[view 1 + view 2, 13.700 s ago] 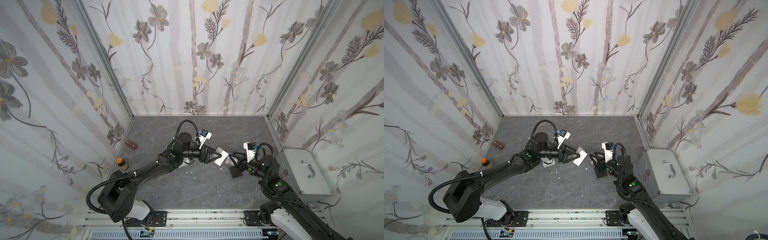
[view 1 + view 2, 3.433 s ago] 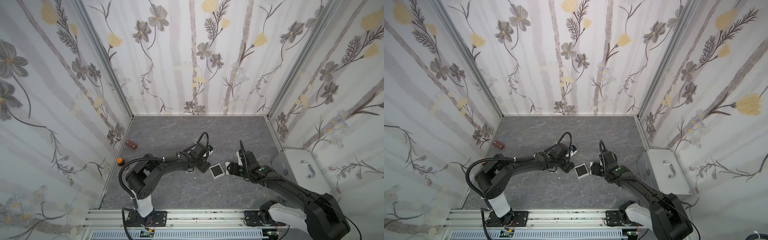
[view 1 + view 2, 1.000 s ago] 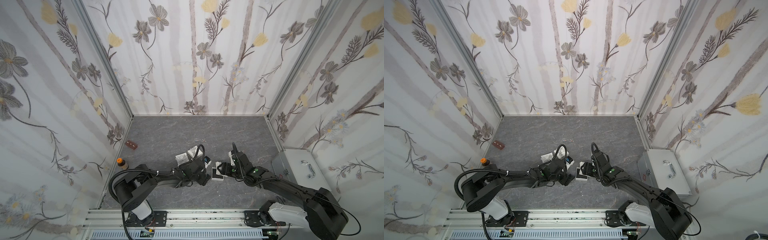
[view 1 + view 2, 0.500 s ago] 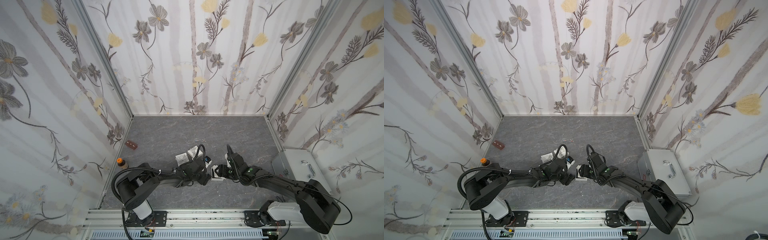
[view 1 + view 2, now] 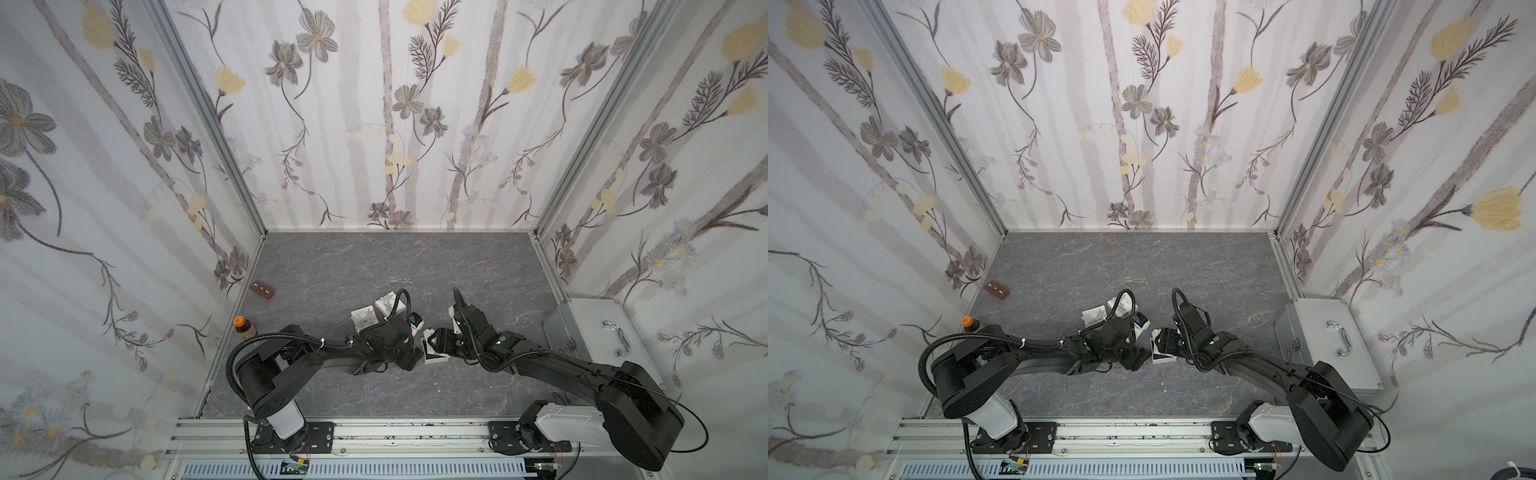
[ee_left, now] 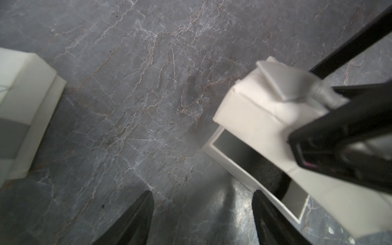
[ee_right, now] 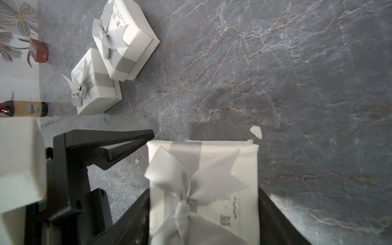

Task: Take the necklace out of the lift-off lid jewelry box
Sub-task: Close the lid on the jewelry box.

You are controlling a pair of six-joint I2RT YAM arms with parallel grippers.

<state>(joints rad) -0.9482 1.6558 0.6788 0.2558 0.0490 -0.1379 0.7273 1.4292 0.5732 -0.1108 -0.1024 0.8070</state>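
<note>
Nearest to us, the right gripper (image 7: 203, 191) was clamped on the lid (image 7: 203, 169), one finger on each side wall, with the grey bow facing its wrist camera. The lid (image 6: 254, 118) was off the base (image 6: 237, 170) and hung partly over the opening. We could not tell whether the two touched.

The base (image 5: 436, 360) sat on the table (image 5: 374, 257), low in both top views, between the two grippers. What we saw of its inside was dark. We could not make out the necklace there, since the lid and the right gripper's fingers hid part of the opening.

The left gripper (image 6: 201, 195) had its fingers apart with nothing between them, over bare table just beside the base. We could not tell whether one finger touched the base wall. In a top view the left gripper (image 5: 411, 357) lay close against the base's side.

Farther back stood two closed white boxes with grey bows, one (image 7: 95, 84) just beside the other (image 7: 125, 42), both behind the left wrist in a top view (image 5: 363, 318).

By the left wall stood a bottle (image 5: 243, 326) with an orange cap, and beyond it lay a brown block (image 5: 262, 289). A metal case (image 5: 594, 332) with a handle sat by the right wall.
</note>
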